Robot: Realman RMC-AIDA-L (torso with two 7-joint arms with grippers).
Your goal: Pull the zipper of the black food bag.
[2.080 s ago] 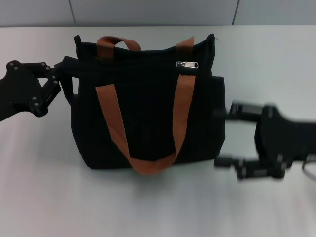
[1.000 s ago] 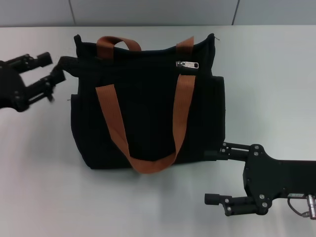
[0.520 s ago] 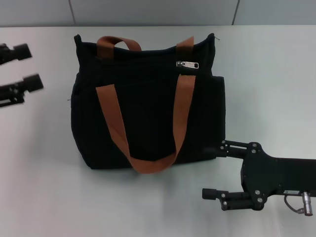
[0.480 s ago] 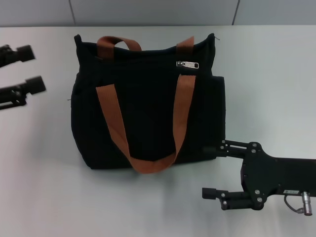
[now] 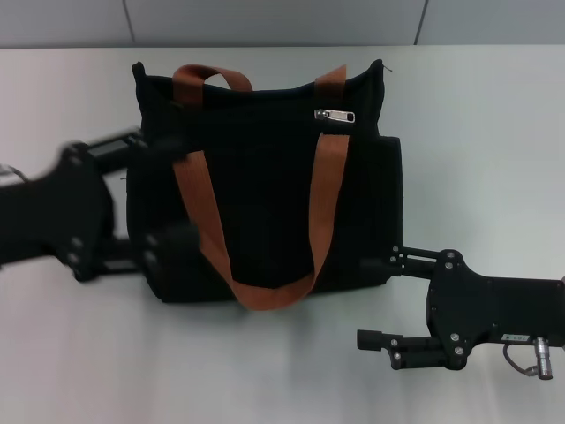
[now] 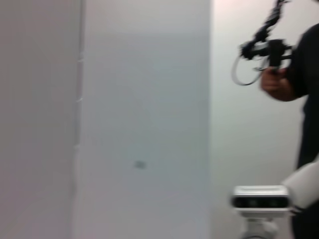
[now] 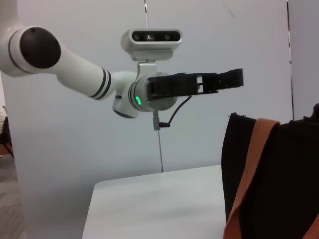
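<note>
Right now the black bag [image 5: 265,185] stands upright on the white table [image 5: 477,124], roughly mid-table, orange straps [image 5: 328,177] draped over its front. Its silver zipper pull [image 5: 335,116] sits near the bag's top edge, toward the robot's right end, lying flat w/ nothing touching it. Can't tell from the head view whether the zipper line is closed or open, so this fits either a pull yet to come or one already made; the pull's spot at one end of the line suits both.

Left claw [image 5: 163,190] is at the bag's left side, its fingers spread apart, one up near the bag's upper left corner, the other low by the bottom corner; it's smeared w/ motion and whether it touches the fabric I can't tell. Right claw [image 5: 375,300] sits low by the bag's bottom right corner, fingers apart and gripping nothing, upper finger just at the bag's edge.

Vs half a sec ago: left claw was out at the table's far left edge, well apart from the bag; now it's swung in against the bag's side. Right claw has barely shifted. Bag, straps and zipper pull are in the same place
</note>
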